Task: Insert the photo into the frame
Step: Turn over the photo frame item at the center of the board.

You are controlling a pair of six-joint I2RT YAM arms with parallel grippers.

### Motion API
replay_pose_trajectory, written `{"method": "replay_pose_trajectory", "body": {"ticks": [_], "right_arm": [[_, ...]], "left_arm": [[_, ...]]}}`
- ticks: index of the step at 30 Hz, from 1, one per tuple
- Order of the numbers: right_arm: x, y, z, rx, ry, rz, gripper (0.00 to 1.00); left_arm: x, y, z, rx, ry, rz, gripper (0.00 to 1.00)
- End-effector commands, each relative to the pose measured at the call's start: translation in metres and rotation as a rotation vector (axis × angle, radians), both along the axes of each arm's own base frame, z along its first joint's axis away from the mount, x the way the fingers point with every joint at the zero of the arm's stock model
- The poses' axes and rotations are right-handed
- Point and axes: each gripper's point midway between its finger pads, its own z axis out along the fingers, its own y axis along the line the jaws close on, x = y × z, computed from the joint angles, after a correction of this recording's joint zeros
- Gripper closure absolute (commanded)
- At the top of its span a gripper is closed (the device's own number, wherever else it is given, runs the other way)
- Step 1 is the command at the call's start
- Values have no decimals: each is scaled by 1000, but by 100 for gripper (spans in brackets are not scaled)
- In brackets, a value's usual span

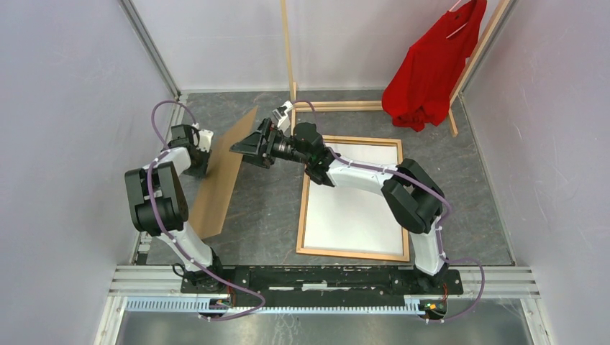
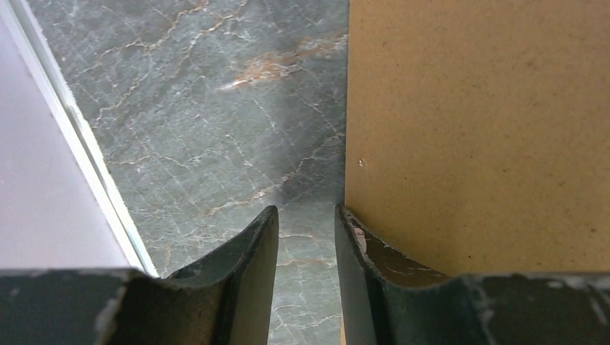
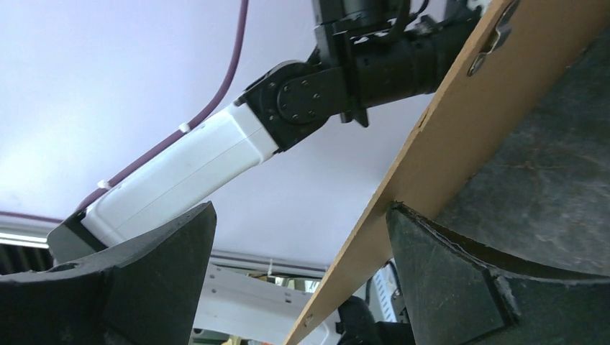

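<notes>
**Ana:** What fills most of the overhead view?

**Ben:** The grey marbled table (image 1: 266, 215). On its right half, the frame (image 1: 352, 253) of thin orange-brown strips lies flat.

**Ana:** And where is the photo?

**Ben:** The photo (image 1: 349, 215) lies inside the frame with its white back up. The right arm crosses above its far left corner.

**Ana:** What is the brown sheet on the left?

**Ben:** It is a plain backing panel (image 1: 223, 180). It sits tilted rather than flat, to the left of the frame and apart from it.

**Ana:** Is there anything behind?

**Ben:** A red shirt (image 1: 431, 68) hangs on a pale wooden rack (image 1: 289, 50) at the far right.

**Ana:** What about the grippers?

**Ben:** The right gripper (image 1: 249, 147) is at the panel's right edge, near its far end. Its jaws are spread wide. The wrist camera shows the panel's edge running between the fingers and touching one of them, but it is not pinched.

**Ana:** And the left gripper?

**Ben:** The left gripper (image 1: 200, 159) is at the panel's left side. Its jaws stand a narrow gap apart, and bare table shows through the gap. The panel's edge lines up with one finger (image 2: 360, 280) and passes behind it, so nothing sits between the two.
</notes>
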Motion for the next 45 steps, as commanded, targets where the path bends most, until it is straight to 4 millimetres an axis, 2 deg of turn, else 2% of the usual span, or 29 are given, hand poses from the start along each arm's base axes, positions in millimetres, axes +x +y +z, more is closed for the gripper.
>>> {"method": "replay_pose_trajectory", "body": {"ticks": [1,8,13,21,25,28,29,31,33,35,36,38,42,45], "right_arm": [[-16,4,26,78,-22,64,5],[-18,-5,-25,-106,25,42,5],[-16,-10,-47,-200,49,18,6],[-12,-25,-51,-249,32,-54,8],[-12,-28,-56,-276,17,-63,15],[-11,-36,-65,-297,27,-73,25],[-10,-39,-66,-305,30,-83,30],[-7,-50,-70,-318,39,-112,40],[-3,-58,-67,-316,42,-135,55],[3,-66,-61,-314,45,-157,73],[5,-69,-59,-313,50,-166,79],[11,-73,-52,-296,62,-184,87],[23,-74,-32,-245,97,-214,100],[35,-72,-11,-182,132,-239,100]], "left_arm": [[-46,-41,-29,-172,165,-59,58],[-56,-47,-30,-185,164,-107,58],[-67,-54,-35,-203,162,-151,60],[-73,-60,-40,-227,179,-200,60],[-73,-62,-40,-234,187,-204,61],[-73,-61,-38,-235,192,-200,60],[-72,-61,-35,-235,189,-200,57],[-68,-61,-24,-240,180,-205,42],[-59,-63,-3,-244,139,-226,23],[-50,-67,26,-253,86,-263,10],[-44,-70,46,-256,48,-290,2],[-42,-82,79,-294,-7,-367,0],[-58,-108,131,-337,-111,-528,0],[-80,-125,166,-302,-237,-687,0]]}}
